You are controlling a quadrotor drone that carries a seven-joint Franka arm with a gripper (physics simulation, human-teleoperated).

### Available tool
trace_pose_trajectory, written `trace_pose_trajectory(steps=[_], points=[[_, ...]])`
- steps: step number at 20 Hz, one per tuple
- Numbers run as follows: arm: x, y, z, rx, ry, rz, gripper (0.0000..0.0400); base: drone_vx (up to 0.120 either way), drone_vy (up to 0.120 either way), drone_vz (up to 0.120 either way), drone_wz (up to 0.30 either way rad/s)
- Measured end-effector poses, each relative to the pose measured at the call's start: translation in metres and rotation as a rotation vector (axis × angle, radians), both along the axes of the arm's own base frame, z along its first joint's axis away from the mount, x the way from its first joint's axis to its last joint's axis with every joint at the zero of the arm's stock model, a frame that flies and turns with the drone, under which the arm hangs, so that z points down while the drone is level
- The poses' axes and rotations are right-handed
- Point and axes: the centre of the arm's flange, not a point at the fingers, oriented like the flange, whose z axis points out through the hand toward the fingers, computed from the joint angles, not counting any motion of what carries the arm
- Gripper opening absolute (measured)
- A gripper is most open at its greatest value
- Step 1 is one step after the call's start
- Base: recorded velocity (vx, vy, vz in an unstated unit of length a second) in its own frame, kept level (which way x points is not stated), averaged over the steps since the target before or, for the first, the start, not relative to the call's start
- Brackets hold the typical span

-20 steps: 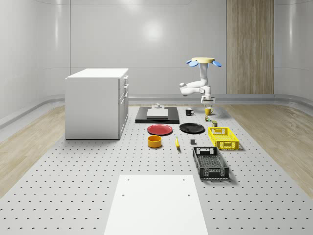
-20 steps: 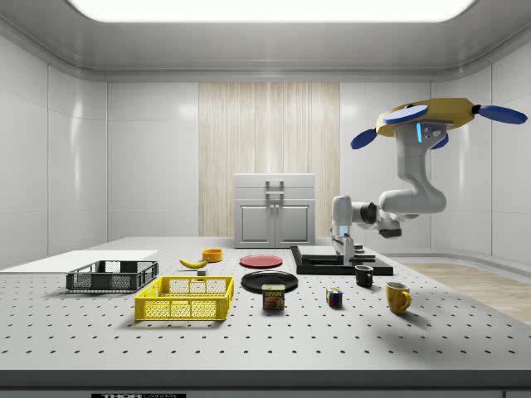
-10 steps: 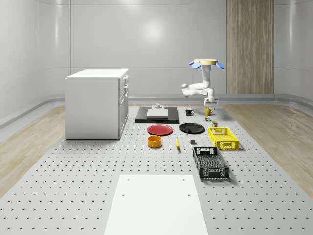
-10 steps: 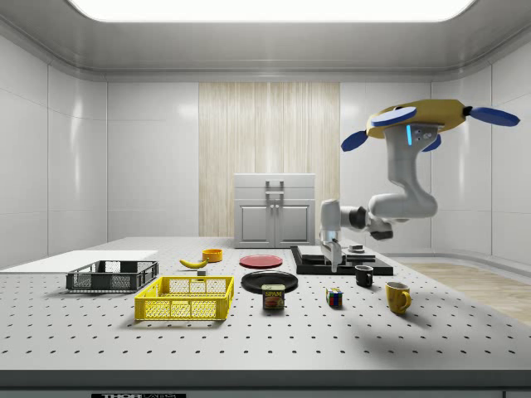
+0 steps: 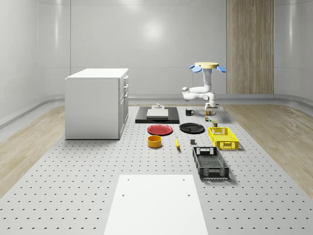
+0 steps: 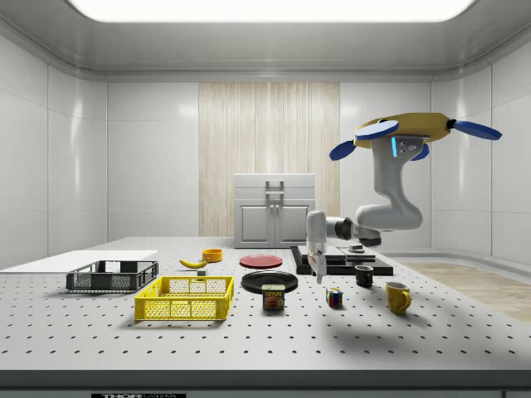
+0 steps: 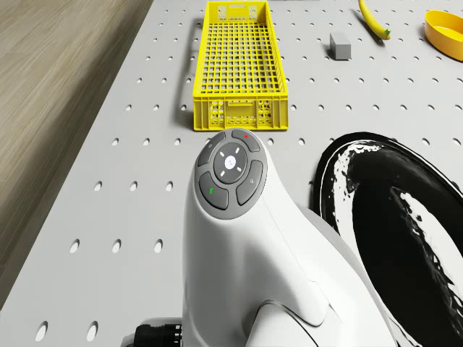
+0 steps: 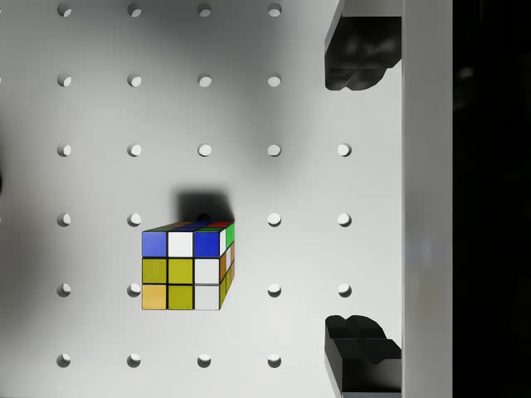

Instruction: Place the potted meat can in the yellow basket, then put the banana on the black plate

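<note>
The potted meat can [image 6: 273, 297] stands on the table between the yellow basket [image 6: 187, 298] and a Rubik's cube [image 6: 333, 297]. The banana [image 6: 193, 263] lies beyond the basket, and the black plate [image 6: 270, 281] sits behind the can. The drone [image 6: 406, 133] hovers above the mugs at the table's far end. Its arm reaches down, and the gripper [image 6: 319, 278] hangs open just above the table near the cube. In the wrist view the gripper [image 8: 358, 203] is empty, with the cube [image 8: 187, 265] off to one side. The drone view takes in the basket [image 7: 239, 65], plate [image 7: 391, 210] and banana [image 7: 372, 19].
A black mug [image 6: 363, 276] and a yellow mug [image 6: 397, 297] stand close to the arm. A black tray [image 5: 157, 115], red plate [image 5: 160, 129], orange bowl [image 5: 154, 141], black basket [image 5: 210, 163] and white cabinet [image 5: 97, 103] also stand on the table. A small grey block [image 7: 339, 45] lies beside the yellow basket.
The drone has shifted toward the side view's left and sunk a little. The arm carried the gripper from beside the black mug down to near the Rubik's cube.
</note>
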Motion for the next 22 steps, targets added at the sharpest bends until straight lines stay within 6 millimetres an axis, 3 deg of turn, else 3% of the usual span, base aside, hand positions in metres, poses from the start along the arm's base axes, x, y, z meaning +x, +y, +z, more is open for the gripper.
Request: trace_pose_trajectory(steps=[22], points=[[0.0,0.0,0.0,0.0,0.0,0.0,0.04,0.12,0.0,0.0,0.0]])
